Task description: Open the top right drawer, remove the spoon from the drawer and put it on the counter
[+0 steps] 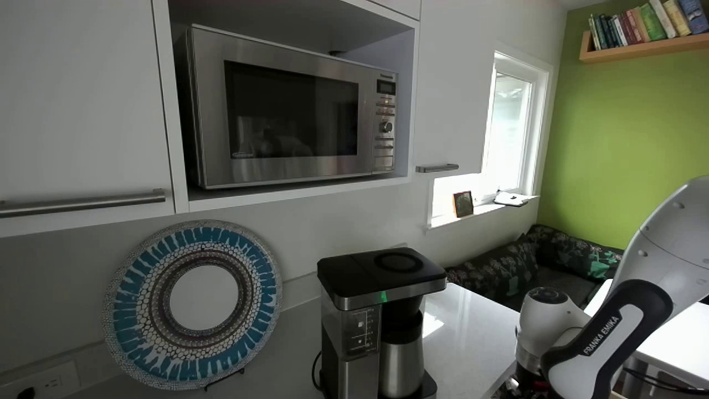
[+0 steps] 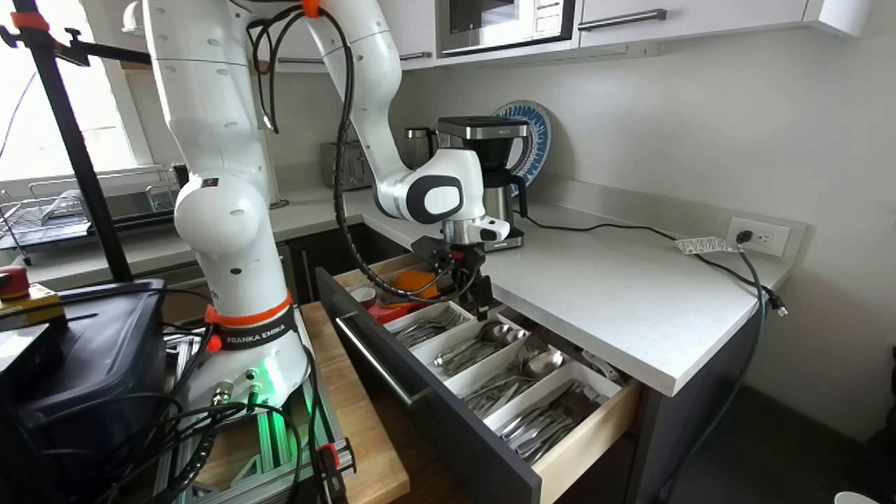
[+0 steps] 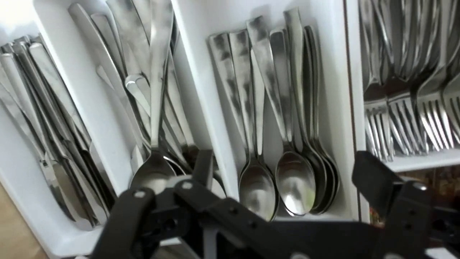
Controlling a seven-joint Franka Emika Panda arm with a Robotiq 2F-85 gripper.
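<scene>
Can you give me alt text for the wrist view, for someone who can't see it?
An open, empty gripper frames the spoons in a white cutlery tray below it. To the picture's left lie mixed cutlery and then knives; to the right, forks.

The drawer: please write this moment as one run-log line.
drawer: open | gripper: open, over drawer | spoons: in drawer, not gripped | counter: coffee machine on it

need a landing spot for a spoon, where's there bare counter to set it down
The white counter is bare between the coffee machine, the black cord along the back and the front edge above the open drawer. Crowded: the corner by the outlet, where the cord trails, and the drawer itself, packed with spoons and forks.
</scene>
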